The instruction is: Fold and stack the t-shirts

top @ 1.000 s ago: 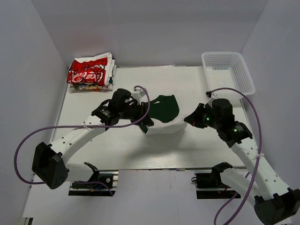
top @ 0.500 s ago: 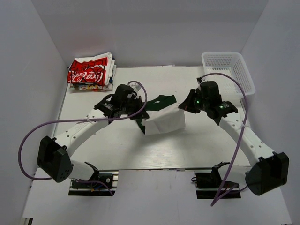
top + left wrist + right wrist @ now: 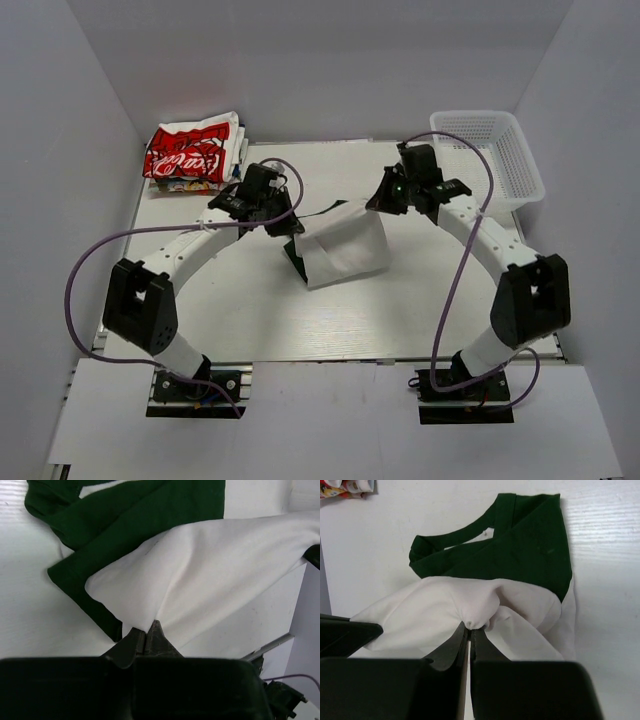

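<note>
The white tee with dark green sleeves (image 3: 345,245) lies mid-table, its white lower part lifted and carried over toward the far side; no print shows. My left gripper (image 3: 288,222) is shut on its white hem, seen in the left wrist view (image 3: 148,626). My right gripper (image 3: 377,203) is shut on a bunched white fold, seen in the right wrist view (image 3: 471,628). The green sleeves (image 3: 530,550) lie flat on the table beyond. The stack of folded tees (image 3: 193,152), the top one white with red print, sits at the far left corner.
A white plastic mesh basket (image 3: 487,150) stands at the far right corner, close to my right arm. The white table (image 3: 300,320) ends at grey walls on the left, right and far sides.
Both grippers have moved away from the arm bases toward the far side, pulling the white hem over the tee. The green sleeves are now mostly covered in the top view.
</note>
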Controlling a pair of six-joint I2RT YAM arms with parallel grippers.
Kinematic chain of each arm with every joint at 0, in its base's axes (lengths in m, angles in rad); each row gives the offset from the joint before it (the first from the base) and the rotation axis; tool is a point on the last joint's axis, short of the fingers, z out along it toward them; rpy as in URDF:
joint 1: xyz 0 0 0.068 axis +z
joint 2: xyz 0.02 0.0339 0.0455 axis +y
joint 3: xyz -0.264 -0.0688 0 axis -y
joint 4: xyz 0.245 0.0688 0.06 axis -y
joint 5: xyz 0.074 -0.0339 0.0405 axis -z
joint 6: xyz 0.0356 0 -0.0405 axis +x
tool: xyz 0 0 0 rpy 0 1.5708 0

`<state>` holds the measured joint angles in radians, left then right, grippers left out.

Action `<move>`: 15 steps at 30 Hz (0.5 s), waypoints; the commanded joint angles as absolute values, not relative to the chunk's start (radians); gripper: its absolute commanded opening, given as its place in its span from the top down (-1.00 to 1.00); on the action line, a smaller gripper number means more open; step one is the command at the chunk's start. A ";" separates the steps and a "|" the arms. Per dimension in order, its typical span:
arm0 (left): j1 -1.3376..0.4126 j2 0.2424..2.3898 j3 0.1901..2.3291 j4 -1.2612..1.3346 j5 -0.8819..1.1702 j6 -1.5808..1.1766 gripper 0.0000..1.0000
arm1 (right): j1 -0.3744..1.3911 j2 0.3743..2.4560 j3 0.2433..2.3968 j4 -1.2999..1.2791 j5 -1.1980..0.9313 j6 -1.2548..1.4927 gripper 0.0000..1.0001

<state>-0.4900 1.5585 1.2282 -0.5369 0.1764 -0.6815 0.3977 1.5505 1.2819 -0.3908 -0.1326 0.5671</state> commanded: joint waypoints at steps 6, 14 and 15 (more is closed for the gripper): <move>-0.390 1.733 1.313 -0.419 0.279 -0.675 1.00 | 0.365 1.784 1.497 -0.354 -0.123 0.557 1.00; -0.298 1.943 1.434 -0.329 0.391 -0.675 -0.05 | 0.351 2.055 1.684 -0.350 -0.133 0.560 0.26; -0.285 1.953 1.445 -0.319 0.406 -0.663 -0.77 | 0.351 2.071 1.713 -0.348 -0.143 0.558 -0.05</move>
<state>-0.3199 1.9606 1.3895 -0.3805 0.3336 -0.6674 0.3634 2.0304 1.6302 -0.3817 -0.1402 0.5709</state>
